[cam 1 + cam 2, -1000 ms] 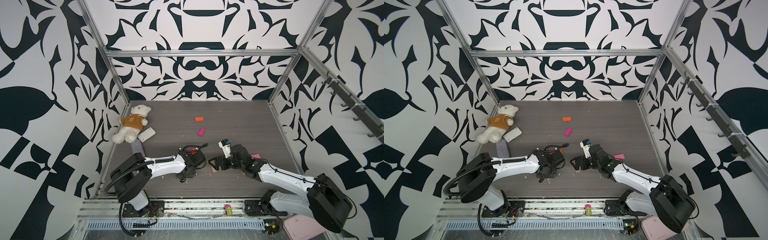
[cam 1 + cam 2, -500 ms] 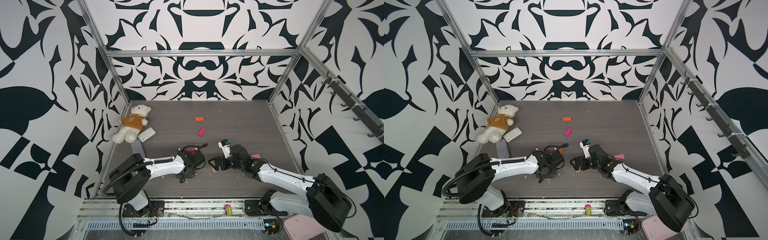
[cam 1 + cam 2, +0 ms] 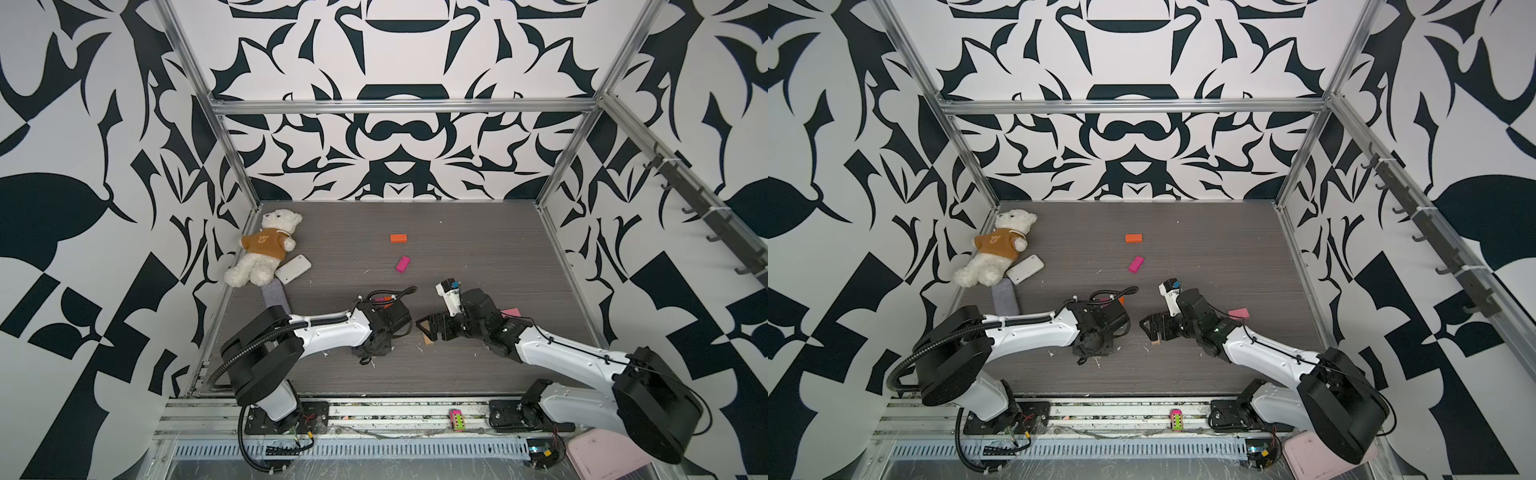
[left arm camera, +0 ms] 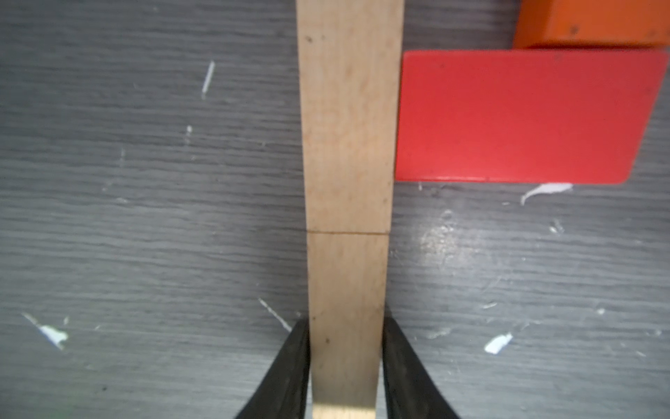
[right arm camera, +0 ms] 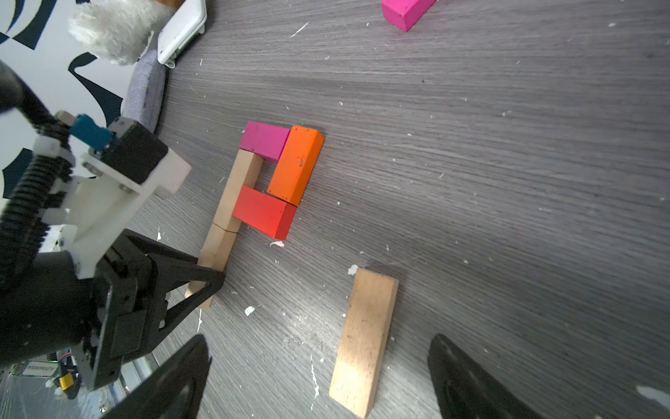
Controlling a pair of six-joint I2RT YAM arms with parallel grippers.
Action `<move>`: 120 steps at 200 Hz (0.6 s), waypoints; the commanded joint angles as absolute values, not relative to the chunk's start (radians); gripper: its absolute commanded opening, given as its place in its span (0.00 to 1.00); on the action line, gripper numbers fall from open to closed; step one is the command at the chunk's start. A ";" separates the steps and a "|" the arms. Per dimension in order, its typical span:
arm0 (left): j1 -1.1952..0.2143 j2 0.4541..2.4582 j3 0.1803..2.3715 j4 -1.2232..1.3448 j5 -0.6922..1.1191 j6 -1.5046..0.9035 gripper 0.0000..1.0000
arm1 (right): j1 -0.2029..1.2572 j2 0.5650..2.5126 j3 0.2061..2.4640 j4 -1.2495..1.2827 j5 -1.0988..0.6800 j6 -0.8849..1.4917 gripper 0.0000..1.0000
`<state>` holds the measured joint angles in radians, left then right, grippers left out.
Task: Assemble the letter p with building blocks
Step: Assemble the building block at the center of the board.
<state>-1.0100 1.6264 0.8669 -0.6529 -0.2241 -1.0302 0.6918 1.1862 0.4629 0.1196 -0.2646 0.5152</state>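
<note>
In the right wrist view a letter shape lies on the floor. It is made of a magenta block (image 5: pixel 266 139), an orange block (image 5: pixel 297 165), a red block (image 5: pixel 264 214) and two tan blocks end to end (image 5: pixel 239 188). My left gripper (image 4: pixel 346 323) is shut on the lower tan block (image 4: pixel 347 275), which butts against the upper tan block (image 4: pixel 350 127) beside the red block (image 4: pixel 522 116). My right gripper (image 5: pixel 319 341) hangs open over a loose tan block (image 5: pixel 366 337) lying flat. In both top views the arms meet near the front middle: the left gripper (image 3: pixel 374 349) and the right gripper (image 3: pixel 428 328).
Loose blocks lie farther back: orange (image 3: pixel 398 238), magenta (image 3: pixel 403 264) and light pink (image 3: pixel 512 311) by the right arm. A teddy bear (image 3: pixel 266 249), a white phone (image 3: pixel 294 269) and a grey pad (image 3: pixel 276 297) sit at the left wall. A toy car (image 3: pixel 456 419) rests on the front rail.
Both arms stay almost where they were. The left gripper keeps its hold on the tan block, and no block has visibly moved.
</note>
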 commanded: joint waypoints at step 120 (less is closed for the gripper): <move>-1.009 1.686 0.815 -0.629 -0.152 -1.057 0.42 | 0.699 1.184 0.504 0.122 -0.253 0.497 0.97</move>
